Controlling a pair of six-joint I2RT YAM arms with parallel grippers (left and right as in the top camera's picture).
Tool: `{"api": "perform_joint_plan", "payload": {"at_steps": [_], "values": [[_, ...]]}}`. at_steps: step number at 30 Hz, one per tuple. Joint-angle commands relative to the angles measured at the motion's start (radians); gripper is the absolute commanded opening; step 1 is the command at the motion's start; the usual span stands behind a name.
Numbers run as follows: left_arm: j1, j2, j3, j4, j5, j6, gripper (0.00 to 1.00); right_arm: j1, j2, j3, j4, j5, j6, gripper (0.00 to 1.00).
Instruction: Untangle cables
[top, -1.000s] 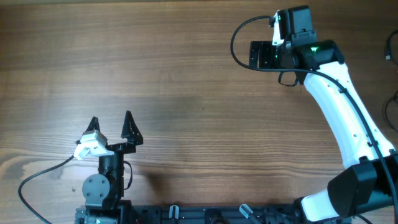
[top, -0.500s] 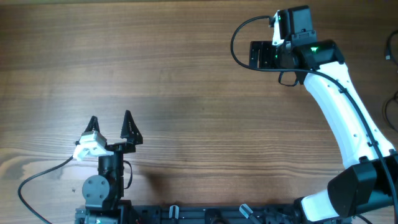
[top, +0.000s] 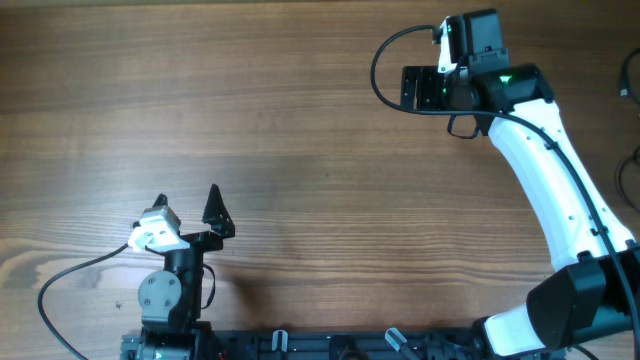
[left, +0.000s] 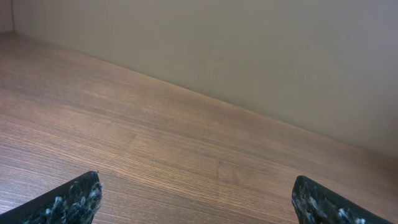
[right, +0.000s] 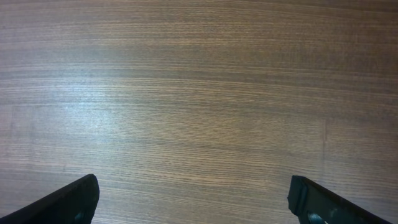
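Observation:
No coil or tangle of cables shows on the table in any view. Thin black wires (top: 627, 78) curve in at the overhead view's right edge, mostly cut off; I cannot tell whether they are the cables. My left gripper (top: 187, 196) is near the front left of the table, open, with nothing between its fingers. In its wrist view the left gripper (left: 196, 186) frames only bare wood. My right gripper (top: 420, 88) hangs over the far right of the table, pointing down. The right gripper (right: 193, 186) is open over bare wood grain.
A wooden table (top: 300, 150) fills the overhead view. The white right arm (top: 550, 170) runs from the front right corner to the far right. A plain wall (left: 249, 50) rises behind the table's far edge. A black rail (top: 330, 345) lies along the front edge.
The left gripper has shifted slightly right and toward the front edge, turning a little. The right arm has not moved.

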Motion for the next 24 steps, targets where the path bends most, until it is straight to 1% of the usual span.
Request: {"api": "perform_joint_plan", "payload": {"at_steps": [1, 3, 7, 12, 18, 24], "values": [[0.008, -0.011, -0.008, 0.000, 0.008, 0.000, 1.00, 0.002, 0.011, -0.002, 0.002, -0.013, 0.004, 1.00], [0.008, -0.011, -0.008, 0.000, 0.008, 0.047, 1.00, 0.002, 0.011, -0.002, 0.002, -0.013, 0.003, 1.00], [0.008, -0.011, -0.008, 0.000, 0.008, 0.182, 1.00, 0.002, 0.011, -0.002, 0.002, -0.013, 0.003, 1.00], [0.008, -0.011, -0.008, 0.000, -0.003, 0.278, 1.00, 0.002, 0.011, -0.002, 0.002, -0.013, 0.004, 1.00], [0.008, -0.011, -0.008, 0.001, -0.025, 0.311, 1.00, 0.002, 0.011, -0.002, 0.003, -0.013, 0.002, 1.00], [0.008, -0.011, -0.008, 0.000, -0.027, 0.311, 1.00, 0.002, 0.011, -0.002, 0.003, -0.013, 0.001, 1.00]]}}
